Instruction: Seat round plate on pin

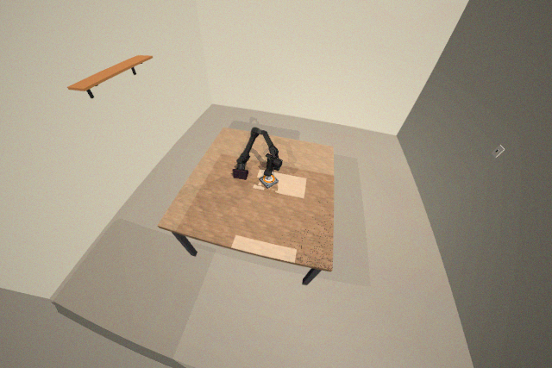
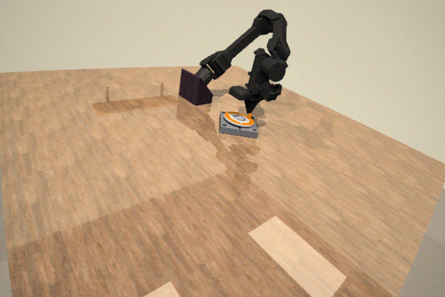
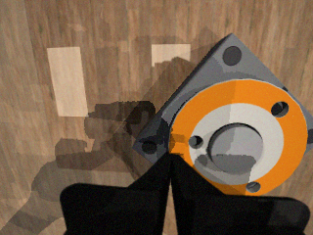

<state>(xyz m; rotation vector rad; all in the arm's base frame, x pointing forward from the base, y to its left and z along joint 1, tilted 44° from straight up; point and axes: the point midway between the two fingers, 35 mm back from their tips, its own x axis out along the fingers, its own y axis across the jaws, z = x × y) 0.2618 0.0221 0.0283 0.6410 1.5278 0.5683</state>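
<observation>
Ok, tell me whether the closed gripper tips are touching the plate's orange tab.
Touching. In the wrist view the shut gripper tips meet the orange tab at the plate rim, no gap visible.

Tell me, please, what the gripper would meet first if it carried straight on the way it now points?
Most likely the round plate, at its orange tab: the shut jaws of the gripper point down right at that edge. Whether they already touch it is unclear.

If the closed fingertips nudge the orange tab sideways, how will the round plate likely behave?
The round plate encircles the post, so it probably spins rather than slides. It looks rigid and unlikely to flex. The shut gripper sits at the orange tab, whose small edge may let the tips slip.
</observation>
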